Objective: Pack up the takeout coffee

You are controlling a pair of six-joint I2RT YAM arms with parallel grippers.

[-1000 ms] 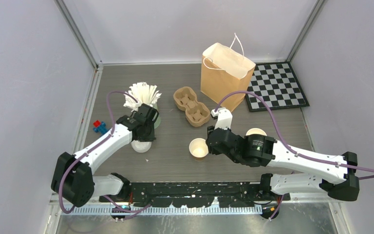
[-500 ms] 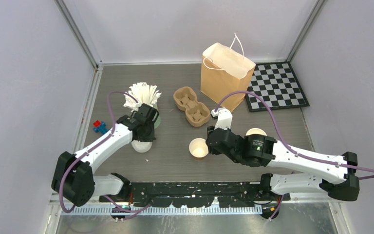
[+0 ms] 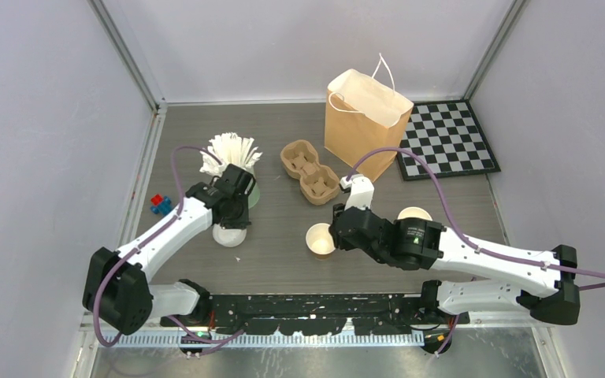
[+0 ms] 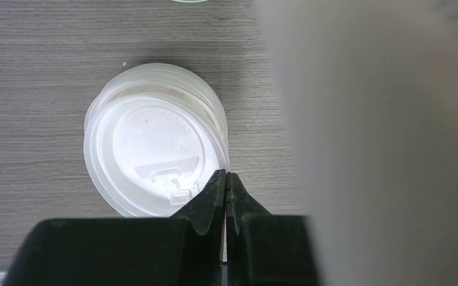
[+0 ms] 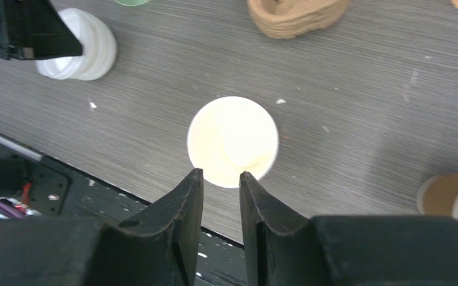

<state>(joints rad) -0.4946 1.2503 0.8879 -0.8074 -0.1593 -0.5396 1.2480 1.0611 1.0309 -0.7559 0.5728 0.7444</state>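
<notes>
The takeout coffee's cup (image 3: 321,239) (image 5: 232,142) stands alone at the table's near middle, brown outside, white inside, with no lid on it. My right gripper (image 3: 337,230) (image 5: 220,174) hovers at its right side, open, with its fingertips over the cup's near rim and nothing between them. A stack of white lids (image 3: 228,235) (image 4: 155,155) (image 5: 80,53) lies to the left. My left gripper (image 3: 232,220) (image 4: 226,174) is shut, its tips pinched together on the right rim of the top lid.
A brown paper bag (image 3: 366,118) stands open at the back, with a pulp cup carrier (image 3: 309,171) to its left and a chessboard (image 3: 449,140) to its right. A stack of lidless cups (image 3: 414,214) sits behind my right arm. A green holder of white sticks (image 3: 230,153) and small blocks (image 3: 160,205) are left.
My left gripper's jaws have closed fully at the lid stack's rim. The right arm and the cup have not moved.
</notes>
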